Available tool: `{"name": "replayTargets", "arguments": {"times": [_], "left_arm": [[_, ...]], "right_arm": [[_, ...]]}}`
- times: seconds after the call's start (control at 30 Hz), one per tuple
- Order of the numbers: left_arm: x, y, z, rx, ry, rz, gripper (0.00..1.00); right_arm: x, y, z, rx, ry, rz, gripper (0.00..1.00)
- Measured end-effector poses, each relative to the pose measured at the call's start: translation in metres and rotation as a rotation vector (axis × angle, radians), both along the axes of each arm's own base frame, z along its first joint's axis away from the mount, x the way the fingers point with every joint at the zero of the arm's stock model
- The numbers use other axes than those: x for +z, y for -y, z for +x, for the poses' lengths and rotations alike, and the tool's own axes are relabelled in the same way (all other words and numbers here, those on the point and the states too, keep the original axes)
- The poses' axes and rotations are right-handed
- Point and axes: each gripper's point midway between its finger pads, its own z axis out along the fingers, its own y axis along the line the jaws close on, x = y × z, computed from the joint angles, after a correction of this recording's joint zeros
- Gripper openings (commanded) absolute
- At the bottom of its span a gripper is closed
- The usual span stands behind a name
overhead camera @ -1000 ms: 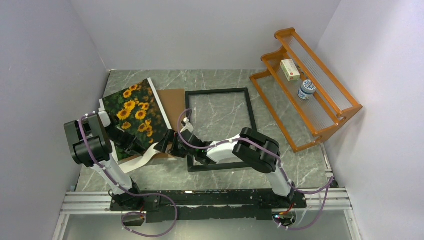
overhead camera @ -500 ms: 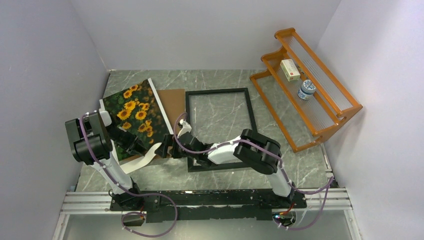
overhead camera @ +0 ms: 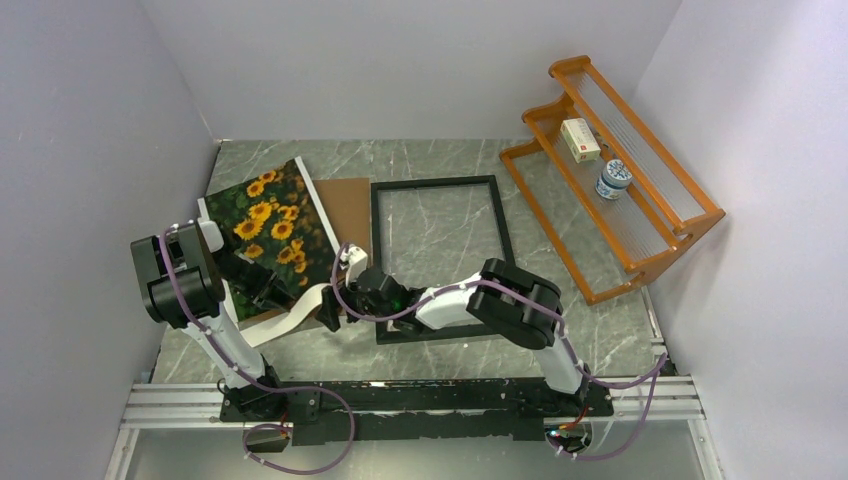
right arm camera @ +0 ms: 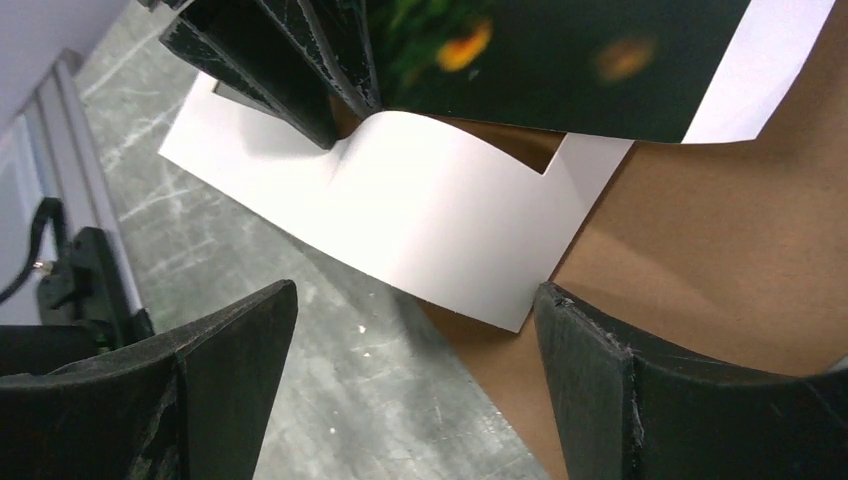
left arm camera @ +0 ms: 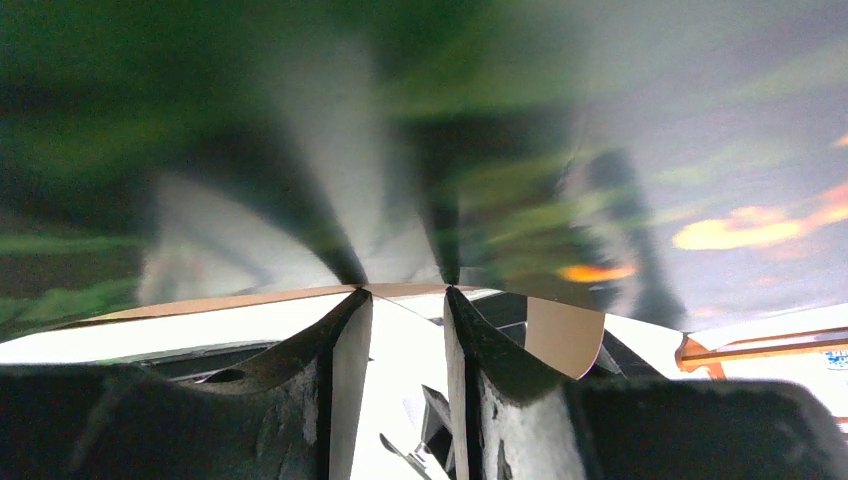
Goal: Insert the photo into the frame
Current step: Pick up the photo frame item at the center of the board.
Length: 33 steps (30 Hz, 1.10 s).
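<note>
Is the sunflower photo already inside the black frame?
No, the photo lies outside the frame, off to its left in the top view.

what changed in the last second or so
The right gripper, jaws wide open, turned almost on the spot by the corner of the white mat. Nothing grabbed or released. The left gripper still rests its parted fingertips on the photo's near edge; frame and rack unmoved.
</note>
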Motion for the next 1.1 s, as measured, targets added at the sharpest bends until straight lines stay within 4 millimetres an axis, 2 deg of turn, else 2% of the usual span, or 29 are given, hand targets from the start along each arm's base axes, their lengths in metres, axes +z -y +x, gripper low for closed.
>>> {"name": "replayTargets", "arguments": {"times": [0.1,0.37,0.7,0.83,1.0,1.1], "left_arm": [[0.000,0.000,0.000,0.000,0.000,0.000,0.39],[0.000,0.001,0.000,-0.005,0.001,0.001,0.39],[0.000,0.001,0.000,-0.008,0.001,0.002,0.39],[0.000,0.001,0.000,-0.009,0.001,0.004,0.39],[0.000,0.001,0.001,-0.012,0.001,0.006,0.39],[0.001,0.001,0.001,-0.014,0.001,0.007,0.39]], "right_arm": [[-0.003,0.004,0.006,-0.015,0.054,-0.034,0.87],[-0.007,0.018,0.033,-0.153,0.199,-0.164,0.87],[0.002,0.017,0.044,-0.238,0.389,-0.272,0.92],[0.002,0.019,0.043,-0.186,0.494,-0.341,0.90],[-0.002,0.017,0.039,-0.027,0.652,-0.441,0.89],[-0.002,0.016,0.038,0.033,0.725,-0.484,0.85]]}}
